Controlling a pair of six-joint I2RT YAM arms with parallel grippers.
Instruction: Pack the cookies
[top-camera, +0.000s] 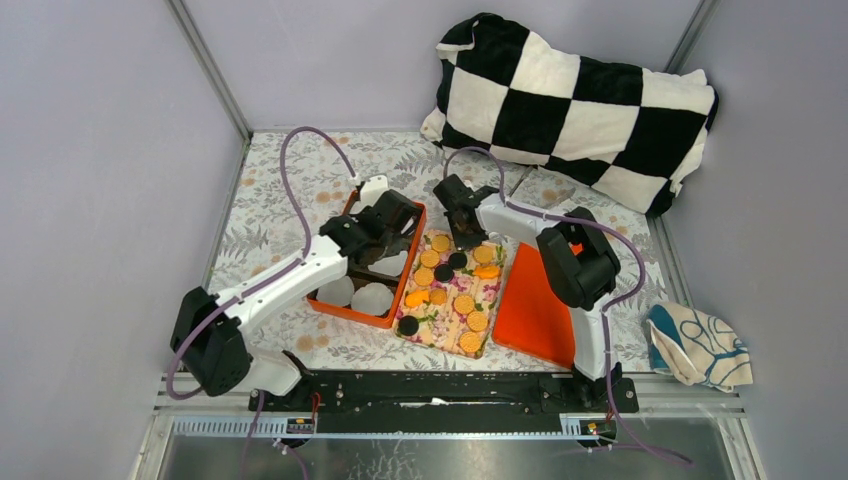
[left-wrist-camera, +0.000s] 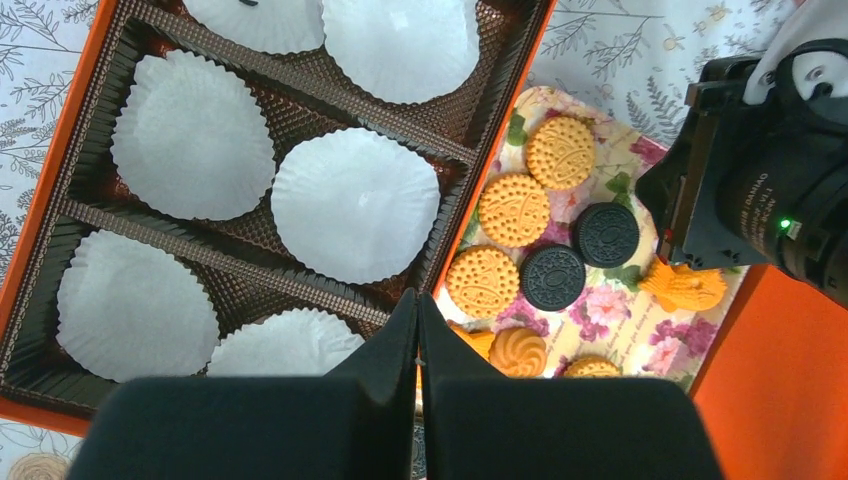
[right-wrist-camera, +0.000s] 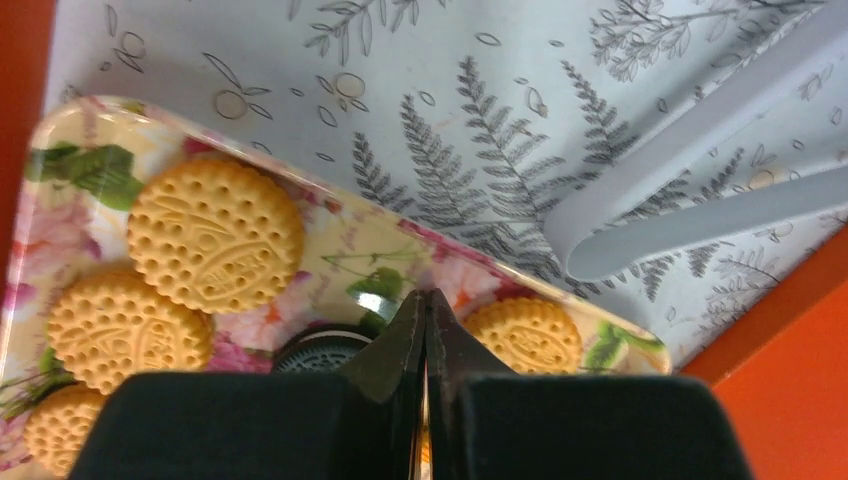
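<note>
Seen from above, the cookies (top-camera: 464, 303) lie on a tray (top-camera: 447, 322) between a box (top-camera: 350, 313) and a lid (top-camera: 535, 305). The left gripper (top-camera: 398, 232) is over the box and the right gripper (top-camera: 462, 232) over the tray's far end.

Left wrist: the fingers are pressed together and empty above the box wall, beside paper cups (left-wrist-camera: 355, 205).

Right wrist: the fingers are pressed together, holding nothing, between a black cookie (right-wrist-camera: 320, 352) and a golden one.

3 blk cookies (top-camera: 443, 272), approx 10 golden cookies (top-camera: 464, 304), 6 paper cups (left-wrist-camera: 355, 205), 1 tray (left-wrist-camera: 600, 305), 1 box (top-camera: 345, 312), 1 lid (top-camera: 530, 310)
</note>
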